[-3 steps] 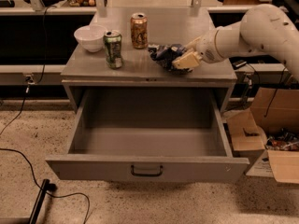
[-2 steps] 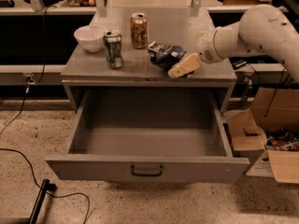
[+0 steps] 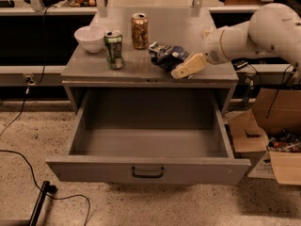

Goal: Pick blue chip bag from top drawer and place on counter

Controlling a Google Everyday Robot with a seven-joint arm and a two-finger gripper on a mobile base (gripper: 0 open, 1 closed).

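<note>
The blue chip bag [image 3: 168, 56] lies crumpled on the counter [image 3: 188, 29], right of centre near the front edge. My gripper [image 3: 187, 67] is just to the right of the bag and slightly in front of it, low over the counter, open and holding nothing. The white arm reaches in from the right. The top drawer [image 3: 146, 171] is pulled fully out below the counter, and its inside shows nothing in it.
On the counter stand a white bowl [image 3: 90, 37] at the left, a green can [image 3: 113, 49] and an orange can [image 3: 139, 30]. Cardboard boxes [image 3: 277, 154] sit on the floor at the right. Cables and a black pole [image 3: 40, 202] lie at the lower left.
My gripper was at the blue chip bag; it has opened a little wider and moved only slightly. The bag stays on the counter.
</note>
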